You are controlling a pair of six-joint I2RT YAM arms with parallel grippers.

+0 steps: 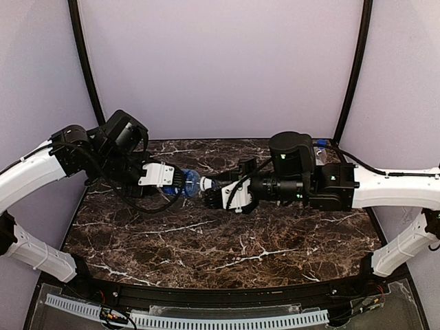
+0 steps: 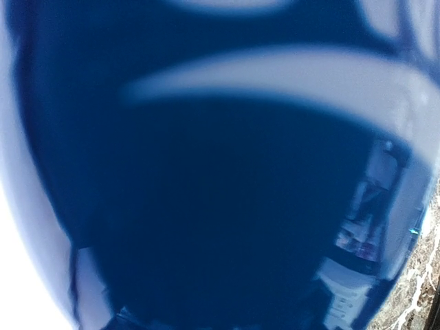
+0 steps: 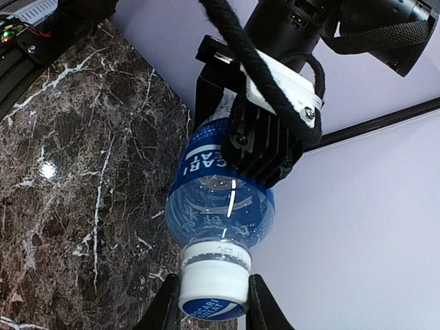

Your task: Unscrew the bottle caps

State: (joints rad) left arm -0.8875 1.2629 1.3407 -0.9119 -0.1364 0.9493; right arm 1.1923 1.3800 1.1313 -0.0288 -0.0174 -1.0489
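Note:
A clear bottle with a blue label (image 1: 190, 181) hangs sideways over the table between the arms. My left gripper (image 1: 177, 180) is shut on its body; the label (image 2: 220, 206) fills the left wrist view and hides those fingers. In the right wrist view the left gripper's black fingers (image 3: 265, 144) clamp the bottle (image 3: 220, 199). The bottle's white cap with a blue top (image 3: 213, 282) points at my right gripper (image 3: 214, 306), whose fingers (image 3: 163, 309) press on both sides of it. The cap (image 1: 205, 184) sits in the right gripper (image 1: 208, 187).
A second bottle with a blue cap (image 1: 320, 148) stands at the far right of the marble table (image 1: 206, 240), partly hidden behind the right arm. Black frame posts rise at the table's back corners.

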